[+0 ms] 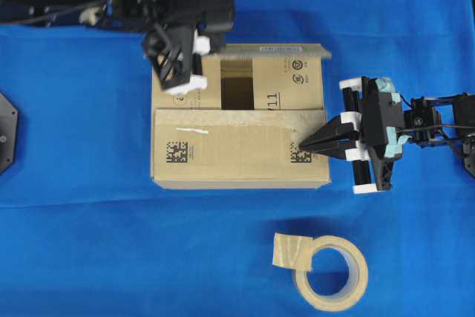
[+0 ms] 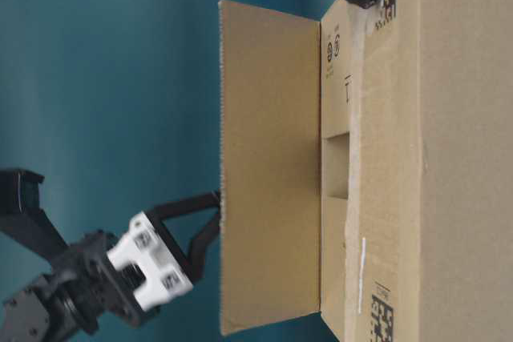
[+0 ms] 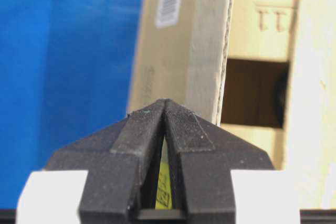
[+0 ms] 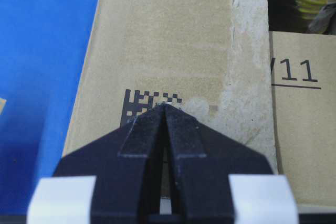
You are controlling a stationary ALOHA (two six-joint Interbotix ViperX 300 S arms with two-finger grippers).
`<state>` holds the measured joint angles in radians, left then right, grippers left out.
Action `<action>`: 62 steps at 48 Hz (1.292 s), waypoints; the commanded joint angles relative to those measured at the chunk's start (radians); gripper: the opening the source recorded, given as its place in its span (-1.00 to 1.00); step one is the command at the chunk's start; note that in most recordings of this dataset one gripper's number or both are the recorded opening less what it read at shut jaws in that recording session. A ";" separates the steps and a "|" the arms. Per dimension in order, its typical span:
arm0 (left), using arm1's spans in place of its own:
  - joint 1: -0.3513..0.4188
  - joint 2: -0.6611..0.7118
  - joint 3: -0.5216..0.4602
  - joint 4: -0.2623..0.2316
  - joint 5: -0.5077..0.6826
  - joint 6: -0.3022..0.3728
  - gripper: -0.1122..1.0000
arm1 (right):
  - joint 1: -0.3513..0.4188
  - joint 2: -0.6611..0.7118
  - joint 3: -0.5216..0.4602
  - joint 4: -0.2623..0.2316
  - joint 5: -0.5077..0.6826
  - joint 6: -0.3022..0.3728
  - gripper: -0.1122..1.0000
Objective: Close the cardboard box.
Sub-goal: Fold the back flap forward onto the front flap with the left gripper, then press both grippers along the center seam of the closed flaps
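Right gripper (image 1: 303, 144), jaws pinched together with nothing between them, is pressing its tips onto the near long flap of the cardboard box (image 1: 241, 155), right at the printed code by the box's right end. Left gripper (image 1: 180, 77) is working at the box's far-left corner, jaws also pinched narrow; in its wrist view a sliver of yellow is showing between the fingers (image 3: 184, 129), but I can't tell whether it's holding anything. Box is sitting mid-cloth between the two arms. Progress, my read: roughly half. Near long flap is lying flat, the two short end flaps are looking folded in beneath, with a dark gap (image 1: 237, 85) still exposing the inside. Far long flap (image 2: 268, 198) is standing upright in the table-level view, so it's still needing to be folded down over that gap. Blue cloth (image 1: 74, 220) is covering the table all around the box. Tape roll (image 1: 330, 272) is lying well in front of the box, apart from it, not obstructing. Nothing is blocking the far flap's swing; the left gripper is behind it, at its outer face.
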<state>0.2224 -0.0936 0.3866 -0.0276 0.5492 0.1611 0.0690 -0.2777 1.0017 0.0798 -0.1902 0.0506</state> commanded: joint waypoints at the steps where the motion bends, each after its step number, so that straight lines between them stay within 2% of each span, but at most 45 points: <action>1: -0.023 -0.034 0.021 -0.003 -0.055 -0.002 -0.80 | -0.005 0.000 -0.012 -0.002 -0.015 -0.003 -0.79; 13: -0.067 -0.021 0.123 -0.006 -0.172 -0.009 -0.80 | -0.029 0.000 -0.012 -0.002 -0.031 -0.003 -0.79; 25: -0.101 -0.015 0.229 -0.008 -0.291 -0.072 -0.80 | -0.057 0.000 -0.014 -0.002 -0.034 -0.005 -0.79; 33: -0.109 -0.023 0.275 -0.008 -0.331 -0.112 -0.80 | -0.078 0.000 -0.014 -0.003 -0.034 -0.006 -0.79; 50: -0.115 -0.028 0.282 -0.008 -0.347 -0.114 -0.80 | -0.123 0.000 -0.003 -0.005 -0.048 -0.009 -0.79; 62: -0.118 -0.029 0.290 -0.006 -0.385 -0.114 -0.80 | -0.152 0.000 0.061 -0.005 -0.147 -0.009 -0.79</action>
<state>0.1166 -0.1043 0.6796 -0.0322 0.1795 0.0491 -0.0706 -0.2746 1.0554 0.0752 -0.3083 0.0430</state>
